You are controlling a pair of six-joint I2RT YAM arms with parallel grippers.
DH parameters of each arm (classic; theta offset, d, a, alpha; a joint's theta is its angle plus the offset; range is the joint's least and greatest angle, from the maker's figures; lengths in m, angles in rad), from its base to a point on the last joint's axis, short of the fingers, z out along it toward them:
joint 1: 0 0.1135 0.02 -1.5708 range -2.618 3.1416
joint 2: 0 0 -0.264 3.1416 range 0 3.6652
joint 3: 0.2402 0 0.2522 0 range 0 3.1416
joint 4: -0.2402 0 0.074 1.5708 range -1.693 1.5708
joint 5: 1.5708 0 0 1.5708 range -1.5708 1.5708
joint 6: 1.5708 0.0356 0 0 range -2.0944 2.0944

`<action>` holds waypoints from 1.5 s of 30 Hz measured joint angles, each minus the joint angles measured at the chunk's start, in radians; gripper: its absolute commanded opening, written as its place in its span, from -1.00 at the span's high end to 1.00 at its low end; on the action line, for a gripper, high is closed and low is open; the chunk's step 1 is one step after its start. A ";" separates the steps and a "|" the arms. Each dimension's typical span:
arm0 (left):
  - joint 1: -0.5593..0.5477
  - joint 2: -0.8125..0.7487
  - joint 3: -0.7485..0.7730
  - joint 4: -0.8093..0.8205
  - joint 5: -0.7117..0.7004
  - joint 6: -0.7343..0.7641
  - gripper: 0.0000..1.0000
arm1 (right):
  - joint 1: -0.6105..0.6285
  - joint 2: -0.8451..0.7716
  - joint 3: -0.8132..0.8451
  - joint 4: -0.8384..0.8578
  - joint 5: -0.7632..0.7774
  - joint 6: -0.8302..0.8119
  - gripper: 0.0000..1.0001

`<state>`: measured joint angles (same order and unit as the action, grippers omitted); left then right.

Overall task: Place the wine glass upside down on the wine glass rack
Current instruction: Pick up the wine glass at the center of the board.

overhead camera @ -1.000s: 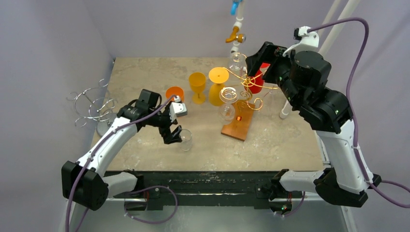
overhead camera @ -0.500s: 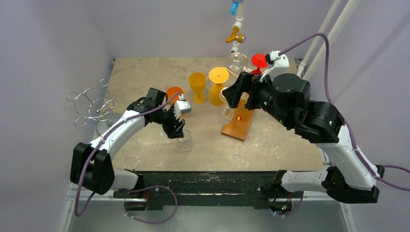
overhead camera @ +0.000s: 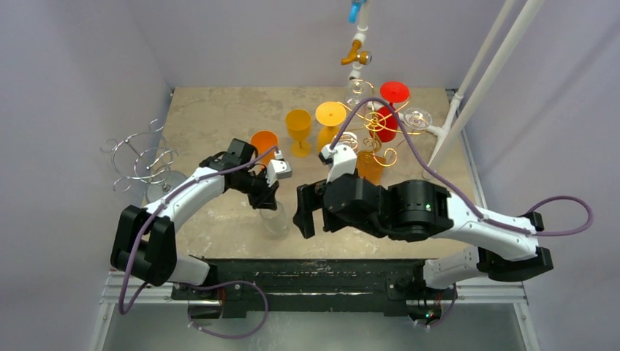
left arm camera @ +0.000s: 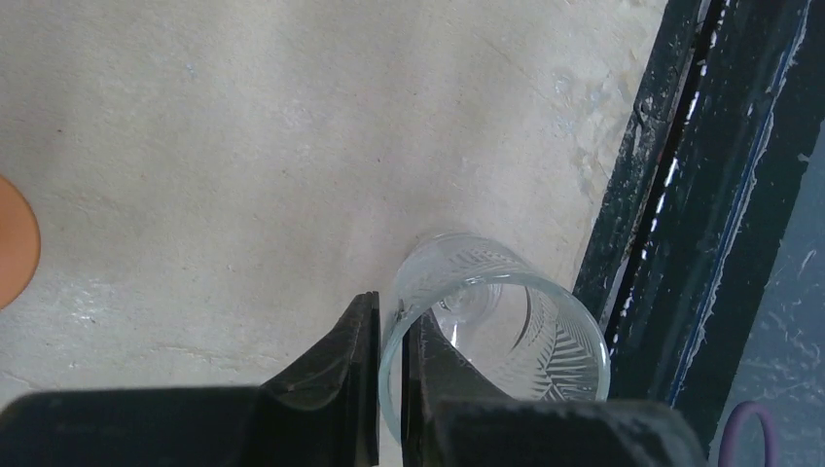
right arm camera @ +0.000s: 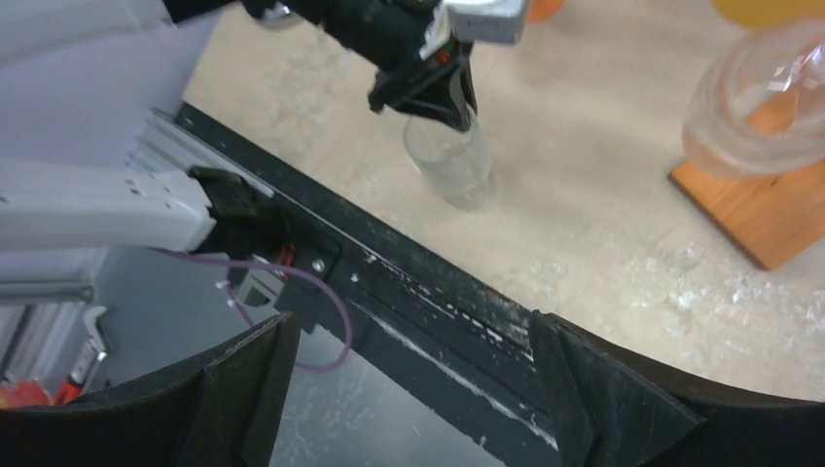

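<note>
Near the front edge of the desk (overhead camera: pixel 212 121), you see the clear wine glass (overhead camera: pixel 276 218) standing upright, mouth up. Your left tool (overhead camera: pixel 265 197) is clamped on its rim, one finger inside the bowl and the other outside. Just right of the glass, your right tool (overhead camera: pixel 303 213) hangs with its fingers wide apart, gripping nothing. At the rear right stands the gold wire wine glass rack (overhead camera: pixel 376 135), well apart from the gripped glass.
</note>
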<state>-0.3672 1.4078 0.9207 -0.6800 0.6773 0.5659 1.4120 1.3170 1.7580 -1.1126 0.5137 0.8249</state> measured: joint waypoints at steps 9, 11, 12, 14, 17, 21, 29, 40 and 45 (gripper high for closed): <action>-0.005 -0.134 -0.003 -0.054 -0.017 0.084 1.00 | 0.041 -0.076 -0.293 0.083 0.000 0.154 -0.98; -0.005 -0.233 0.000 -0.059 -0.016 0.108 1.00 | 0.041 -0.108 -0.337 0.118 0.000 0.179 -0.98; -0.005 -0.277 0.009 -0.069 -0.016 0.119 1.00 | 0.041 -0.125 -0.360 0.145 0.000 0.190 -0.98; -0.005 -0.342 0.048 -0.099 -0.014 0.138 1.00 | 0.041 -0.148 -0.394 0.187 0.000 0.208 -0.98; -0.005 -0.425 0.106 -0.119 -0.015 0.183 1.00 | 0.041 -0.149 -0.405 0.245 0.000 0.216 -0.98; -0.005 -0.574 0.185 -0.123 -0.024 0.233 1.00 | 0.041 -0.139 -0.405 0.335 0.011 0.211 -0.98; -0.005 -0.837 0.312 -0.001 0.011 0.282 1.00 | 0.041 -0.222 -0.446 0.577 0.072 0.123 -0.78; -0.004 -0.861 0.341 0.161 0.092 0.134 1.00 | 0.041 -0.318 -0.480 0.901 0.051 -0.074 -0.98; 0.011 -0.931 0.180 0.295 0.089 0.169 1.00 | 0.041 -0.272 -0.544 1.099 -0.045 -0.034 -0.98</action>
<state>-0.3561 0.4770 1.1007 -0.3847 0.7666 0.7345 1.4532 1.0451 1.2137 -0.0139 0.4683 0.7914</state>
